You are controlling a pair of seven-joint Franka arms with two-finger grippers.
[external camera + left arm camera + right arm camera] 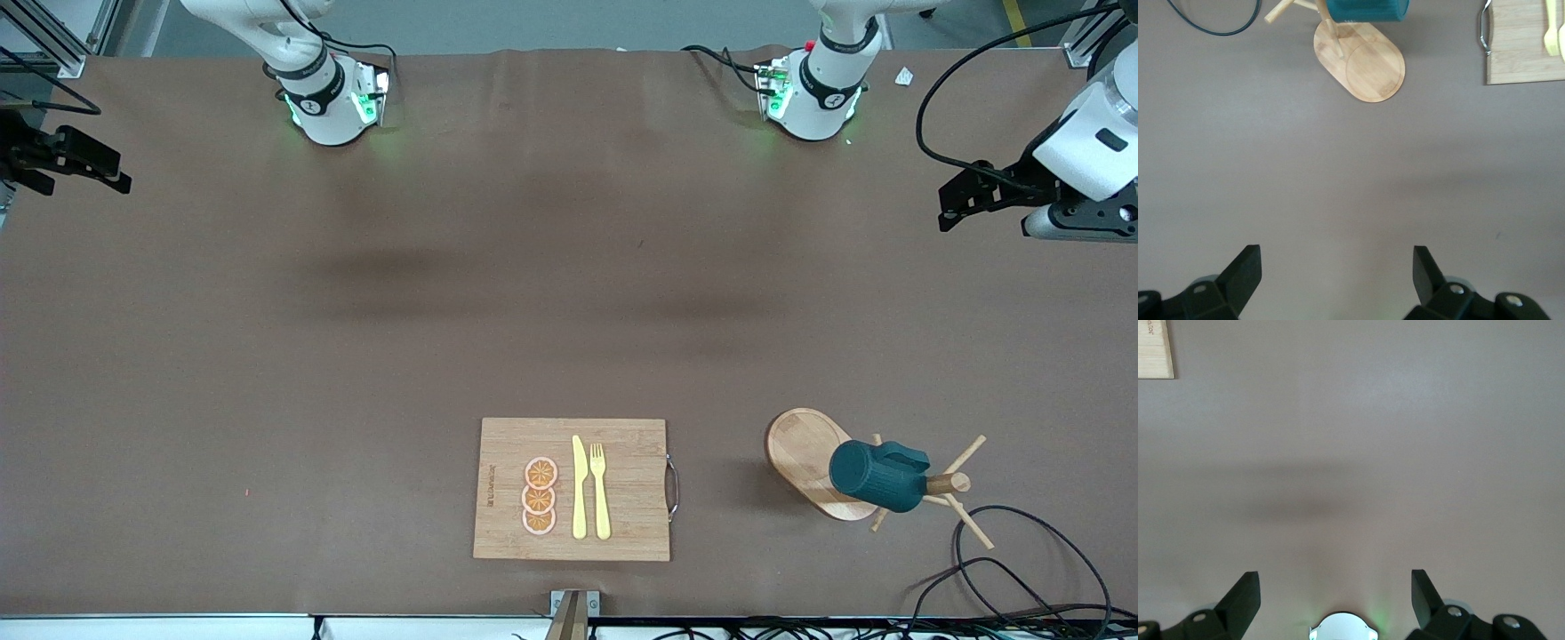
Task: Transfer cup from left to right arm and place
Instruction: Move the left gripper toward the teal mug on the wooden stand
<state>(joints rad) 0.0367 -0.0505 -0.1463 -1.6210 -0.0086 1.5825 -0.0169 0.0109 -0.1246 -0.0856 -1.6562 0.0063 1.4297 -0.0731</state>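
The dark teal ribbed cup [876,476] hangs sideways on a peg of a wooden mug tree with an oval base [800,453], near the front camera toward the left arm's end of the table. In the left wrist view only the cup's edge [1365,8] shows, above the oval base [1361,63]. My left gripper [951,203] hovers high over the table's edge at the left arm's end, and it [1337,267] is open and empty. My right gripper [89,164] hovers over the right arm's end of the table, and it [1335,587] is also open and empty.
A wooden cutting board [507,444] with a metal handle lies beside the mug tree and carries a yellow knife [579,489], a yellow fork [601,489] and orange slices [540,496]. Black cables [1022,551] loop next to the mug tree. The board's corner [1153,350] shows in the right wrist view.
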